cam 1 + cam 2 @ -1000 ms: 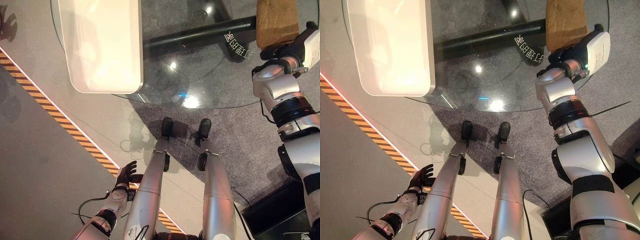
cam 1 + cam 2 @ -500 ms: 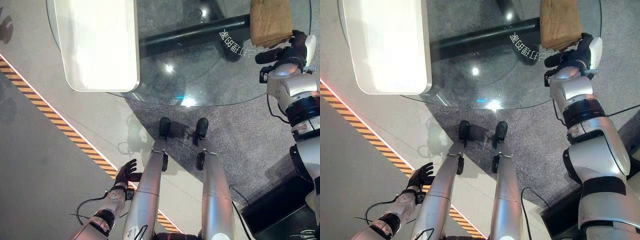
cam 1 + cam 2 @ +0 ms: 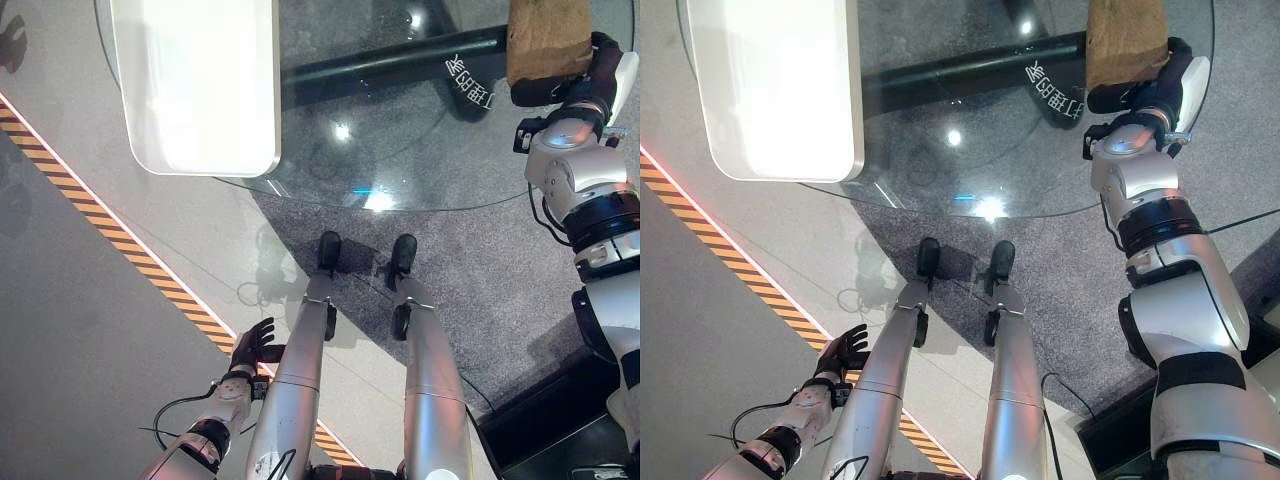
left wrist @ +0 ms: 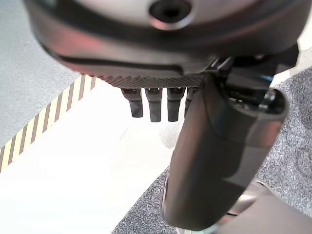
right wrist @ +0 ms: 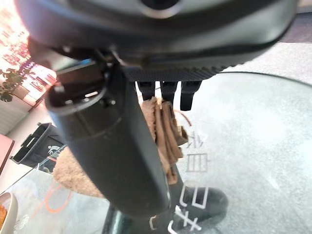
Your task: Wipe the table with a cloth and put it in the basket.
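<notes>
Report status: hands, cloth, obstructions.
Right hand fingers open around brown cloth on the glass table. Left hand open, low at the side above the floor. White tray on table's left, away from cloth.

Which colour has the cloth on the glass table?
The cloth is brown, like tan; the right eye view shows it best.

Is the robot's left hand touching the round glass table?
No, the left hand hangs low beside the legs over the floor, far from the round glass table.
</notes>
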Robot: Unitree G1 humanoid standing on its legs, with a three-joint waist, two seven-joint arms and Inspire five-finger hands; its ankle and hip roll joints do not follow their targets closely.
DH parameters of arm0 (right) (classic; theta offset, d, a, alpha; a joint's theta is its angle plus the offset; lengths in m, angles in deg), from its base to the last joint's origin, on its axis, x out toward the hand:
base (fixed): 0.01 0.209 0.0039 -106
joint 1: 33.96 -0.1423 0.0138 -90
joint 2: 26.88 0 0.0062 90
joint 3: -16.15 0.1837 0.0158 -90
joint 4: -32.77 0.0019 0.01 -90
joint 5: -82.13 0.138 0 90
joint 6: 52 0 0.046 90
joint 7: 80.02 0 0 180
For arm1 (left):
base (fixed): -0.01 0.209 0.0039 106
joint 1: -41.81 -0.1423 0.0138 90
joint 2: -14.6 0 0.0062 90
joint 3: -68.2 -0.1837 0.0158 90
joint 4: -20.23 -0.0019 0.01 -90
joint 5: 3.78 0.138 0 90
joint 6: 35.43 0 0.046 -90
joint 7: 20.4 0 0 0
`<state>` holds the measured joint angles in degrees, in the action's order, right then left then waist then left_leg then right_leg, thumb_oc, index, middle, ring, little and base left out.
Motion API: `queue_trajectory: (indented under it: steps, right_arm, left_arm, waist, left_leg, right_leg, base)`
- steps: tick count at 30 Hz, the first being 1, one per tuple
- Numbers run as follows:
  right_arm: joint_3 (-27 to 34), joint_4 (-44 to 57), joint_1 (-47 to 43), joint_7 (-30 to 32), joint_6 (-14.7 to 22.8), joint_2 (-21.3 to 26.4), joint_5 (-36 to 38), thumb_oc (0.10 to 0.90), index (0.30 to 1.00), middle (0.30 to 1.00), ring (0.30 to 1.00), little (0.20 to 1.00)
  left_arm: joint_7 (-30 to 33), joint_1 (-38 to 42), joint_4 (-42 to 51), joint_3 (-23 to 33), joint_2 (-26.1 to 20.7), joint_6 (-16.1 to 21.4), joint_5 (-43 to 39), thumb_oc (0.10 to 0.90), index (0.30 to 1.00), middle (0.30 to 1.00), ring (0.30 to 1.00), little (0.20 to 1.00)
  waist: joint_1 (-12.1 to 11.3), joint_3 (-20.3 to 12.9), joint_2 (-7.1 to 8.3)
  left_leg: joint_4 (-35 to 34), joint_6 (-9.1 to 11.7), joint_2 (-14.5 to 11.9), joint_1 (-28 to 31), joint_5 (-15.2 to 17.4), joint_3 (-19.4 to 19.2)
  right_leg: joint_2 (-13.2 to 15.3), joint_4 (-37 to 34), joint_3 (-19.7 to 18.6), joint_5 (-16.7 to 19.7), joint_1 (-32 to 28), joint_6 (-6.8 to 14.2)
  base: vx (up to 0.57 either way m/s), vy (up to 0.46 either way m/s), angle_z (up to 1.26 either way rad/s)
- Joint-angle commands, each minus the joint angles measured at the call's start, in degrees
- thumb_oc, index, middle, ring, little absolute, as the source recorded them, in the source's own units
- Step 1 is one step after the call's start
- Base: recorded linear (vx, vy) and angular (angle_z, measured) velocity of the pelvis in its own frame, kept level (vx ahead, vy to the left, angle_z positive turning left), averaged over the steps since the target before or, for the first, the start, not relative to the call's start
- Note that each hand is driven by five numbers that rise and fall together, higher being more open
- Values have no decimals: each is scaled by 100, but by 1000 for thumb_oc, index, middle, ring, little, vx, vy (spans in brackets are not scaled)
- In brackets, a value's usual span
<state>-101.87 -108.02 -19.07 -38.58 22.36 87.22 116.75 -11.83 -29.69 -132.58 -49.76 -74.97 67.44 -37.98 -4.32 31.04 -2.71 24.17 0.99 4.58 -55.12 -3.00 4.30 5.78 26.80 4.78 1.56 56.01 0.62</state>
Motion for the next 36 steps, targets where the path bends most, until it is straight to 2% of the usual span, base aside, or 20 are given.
queue_trajectory:
  steps: [1, 12, 20, 24, 28, 36]
  right_arm:
    - [30, 273, -378, 490, 210, 320, 75, 800, 900, 900, 900, 900]
    - [26, 234, -403, 231, 477, 249, 91, 800, 900, 900, 900, 900]
    - [197, 348, -473, -119, 1158, 214, 556, 800, 900, 900, 900, 900]
    - [195, 317, -530, 20, 1120, 193, 581, 800, 900, 900, 900, 900]
    - [109, 62, -642, 542, 941, 230, 340, 800, 900, 900, 900, 900]
    - [-111, -410, -876, 701, 832, 331, 355, 800, 900, 900, 900, 900]
  left_arm:
    - [178, -681, -157, 63, -19, 10, -25, 800, 900, 900, 900, 900]
    - [24, -724, -250, 126, -53, 6, 27, 800, 900, 900, 900, 900]
    - [128, -790, -29, 98, -75, -151, -49, 800, 900, 900, 900, 900]
    - [114, -833, 31, 69, -67, -138, -142, 800, 900, 900, 900, 900]
    - [125, -858, 93, 27, -19, -93, -137, 800, 900, 900, 900, 900]
    - [130, -836, 196, -86, -53, -101, -178, 800, 900, 900, 900, 900]
  waist:
    - [-105, -124, -100]
    - [-123, -124, -77]
    - [-207, -124, -99]
    - [-238, -124, -151]
    - [-283, -124, -197]
    - [-338, -124, -254]
  left_leg:
    - [143, -197, -136, 33, 103, -46]
    - [-151, -91, -208, 469, -26, 38]
    - [-249, -57, -209, 286, -104, 117]
    - [-339, -61, -198, 197, -159, 123]
    - [-398, -73, -191, 89, -191, 112]
    - [-488, -90, -152, -39, -249, 157]
  right_leg:
    - [-149, -309, 1, 198, -175, -21]
    - [-189, -471, 50, 99, -597, -94]
    - [-196, -557, 112, 95, -469, -114]
    - [-202, -585, 137, 96, -365, -126]
    - [-186, -599, 159, 106, -258, -113]
    - [-146, -663, 203, 181, -134, -63]
  base:
    - [-15, -73, 3]
    - [-8, -55, 1]
    - [4, 1, 1]
    - [2, 54, 3]
    - [1, 43, 3]
    - [-4, 10, 2]
